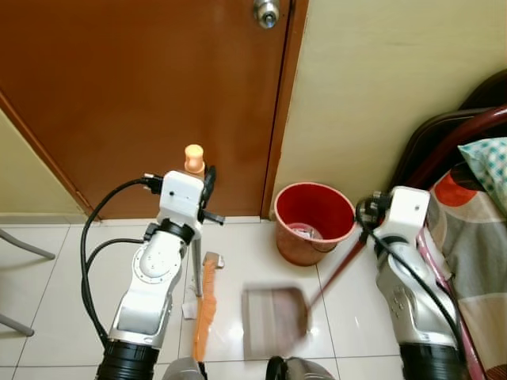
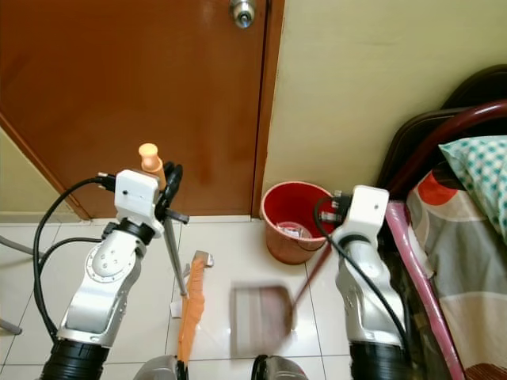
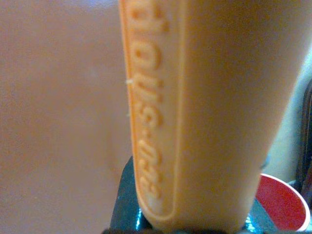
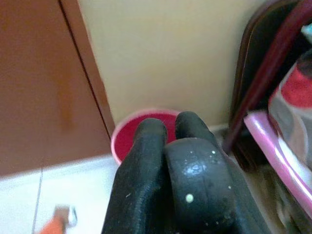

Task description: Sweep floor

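My left gripper (image 1: 207, 187) is shut on the broom's metal pole (image 1: 196, 265), just under its orange grip (image 1: 194, 157). That grip (image 3: 195, 112) looms close in the left wrist view. The orange broom head (image 1: 206, 305) rests on the white tiles. My right gripper (image 1: 368, 215) is shut on the long dark handle of the dustpan (image 1: 273, 321). The brown pan looks blurred and lies low over the tiles beside the broom head. Black fingers (image 4: 146, 165) wrap a rounded black handle end (image 4: 195, 180). A red bucket (image 1: 313, 222) stands by the wall, just beyond the dustpan.
A brown door (image 1: 142, 95) with a metal knob (image 1: 266, 12) stands straight ahead. A bed with patterned bedding (image 1: 475, 222) and a dark red frame (image 1: 451, 138) borders the right. Chair legs (image 1: 24, 245) show at the left. A small white scrap (image 1: 188, 310) lies by the broom head.
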You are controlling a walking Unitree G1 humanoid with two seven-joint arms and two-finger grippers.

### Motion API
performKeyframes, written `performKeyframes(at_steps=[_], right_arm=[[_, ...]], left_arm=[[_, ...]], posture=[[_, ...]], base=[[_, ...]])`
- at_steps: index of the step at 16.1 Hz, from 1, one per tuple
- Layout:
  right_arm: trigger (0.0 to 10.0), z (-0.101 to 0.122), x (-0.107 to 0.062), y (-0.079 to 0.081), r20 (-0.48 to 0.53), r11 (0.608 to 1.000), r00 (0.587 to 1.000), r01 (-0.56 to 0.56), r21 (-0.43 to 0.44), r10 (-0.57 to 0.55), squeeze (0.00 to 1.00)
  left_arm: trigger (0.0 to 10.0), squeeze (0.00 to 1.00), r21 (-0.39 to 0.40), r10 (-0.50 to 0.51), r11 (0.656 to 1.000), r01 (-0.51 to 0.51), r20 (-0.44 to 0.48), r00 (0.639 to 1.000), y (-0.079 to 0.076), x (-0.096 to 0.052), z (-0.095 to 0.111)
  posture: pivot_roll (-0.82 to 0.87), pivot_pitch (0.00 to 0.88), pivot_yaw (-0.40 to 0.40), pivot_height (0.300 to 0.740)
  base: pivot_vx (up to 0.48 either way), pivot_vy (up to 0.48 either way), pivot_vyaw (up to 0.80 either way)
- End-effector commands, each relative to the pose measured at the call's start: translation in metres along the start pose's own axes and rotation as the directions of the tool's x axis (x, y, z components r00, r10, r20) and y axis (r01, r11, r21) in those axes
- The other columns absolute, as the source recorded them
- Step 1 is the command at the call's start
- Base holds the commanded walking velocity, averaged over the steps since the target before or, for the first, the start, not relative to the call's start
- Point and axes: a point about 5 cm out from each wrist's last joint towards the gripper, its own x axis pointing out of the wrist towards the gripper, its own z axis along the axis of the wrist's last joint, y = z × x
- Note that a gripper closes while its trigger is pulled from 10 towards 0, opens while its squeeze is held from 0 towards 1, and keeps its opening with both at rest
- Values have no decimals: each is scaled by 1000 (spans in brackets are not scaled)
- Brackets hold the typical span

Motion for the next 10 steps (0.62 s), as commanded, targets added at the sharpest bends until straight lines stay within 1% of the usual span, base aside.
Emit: performKeyframes(at_steps=[1,2,3,4,6,7,8,10], right_arm=[[10000,9,5,0,62,1000,998,6,17,-7,0],[10000,11,7,2,82,999,997,2,45,-6,0],[10000,11,8,3,91,999,996,-4,38,1,0],[10000,9,9,5,101,1000,995,-7,17,5,0],[10000,-5,9,-1,45,998,998,44,-49,-42,0],[10000,-12,7,-2,25,997,999,43,-63,-41,0],[10000,-18,4,-2,29,996,999,48,-70,-46,0],[10000,-19,2,0,62,996,997,47,-74,-42,0]], left_arm=[[10000,0,13,-8,1000,7,33,999,-2,1,8],[10000,0,15,-9,1000,9,32,999,-2,0,8],[10000,0,17,-10,1000,9,31,999,-1,-1,8],[10000,0,23,-9,1000,9,24,1000,1,-2,6],[10000,0,27,-9,1000,9,18,1000,2,-4,6],[10000,0,26,-10,1000,10,15,1000,1,-5,6],[10000,0,23,-17,1000,17,9,1000,-1,-6,5],[10000,0,20,-27,999,27,6,1000,-3,-6,4]], posture=[[-17,113,-27,740],[-12,116,-24,740],[-7,120,-24,740],[-3,127,-22,740],[3,135,-21,740],[5,138,-19,740],[4,145,-15,740],[3,148,-14,740]], base=[[0,0,0],[0,0,0],[0,0,0],[0,0,0],[0,0,0],[0,0,0],[0,0,0],[0,0,0]])
